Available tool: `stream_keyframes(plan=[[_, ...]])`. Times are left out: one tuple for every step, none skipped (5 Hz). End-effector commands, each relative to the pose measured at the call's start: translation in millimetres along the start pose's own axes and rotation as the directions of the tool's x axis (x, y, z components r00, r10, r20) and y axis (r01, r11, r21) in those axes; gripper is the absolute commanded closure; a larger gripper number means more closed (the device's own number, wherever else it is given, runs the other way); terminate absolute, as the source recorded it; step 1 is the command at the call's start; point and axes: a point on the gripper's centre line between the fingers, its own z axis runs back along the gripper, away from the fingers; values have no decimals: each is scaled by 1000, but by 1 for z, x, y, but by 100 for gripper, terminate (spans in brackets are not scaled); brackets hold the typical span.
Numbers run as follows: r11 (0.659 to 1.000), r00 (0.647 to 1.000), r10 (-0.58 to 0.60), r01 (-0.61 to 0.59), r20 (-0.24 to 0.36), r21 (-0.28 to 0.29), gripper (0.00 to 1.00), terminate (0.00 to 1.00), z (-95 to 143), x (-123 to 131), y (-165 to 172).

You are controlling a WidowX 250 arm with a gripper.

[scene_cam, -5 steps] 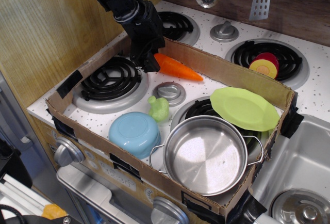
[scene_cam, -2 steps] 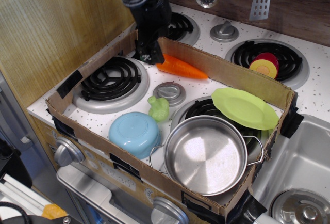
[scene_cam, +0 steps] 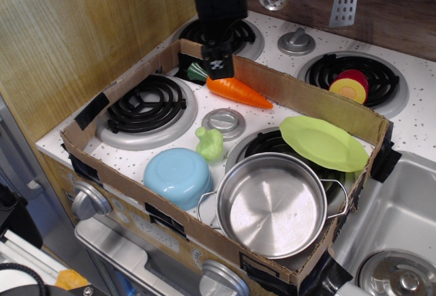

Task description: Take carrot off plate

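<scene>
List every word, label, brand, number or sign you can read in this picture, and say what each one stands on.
None: no readable text appears anywhere.
The black-and-white patterned patch on the black robot hand is too small to read.
The grey metal stove knobs show no legible markings.
The tapered orange plastic carrot, round lime-green plastic plate and brown cardboard box wall carry no lettering.

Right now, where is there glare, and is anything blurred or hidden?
In observation.image, bright glare lies inside the steel pot. The carrot and plate are sharp. The gripper is dark and covers the carrot's green cap partly, so its jaws cannot be judged.
</scene>
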Motion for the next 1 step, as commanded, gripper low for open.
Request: stream_keyframes(plan=[[872, 875, 482, -484, -47, -69, 0, 100, 45, 55, -5]])
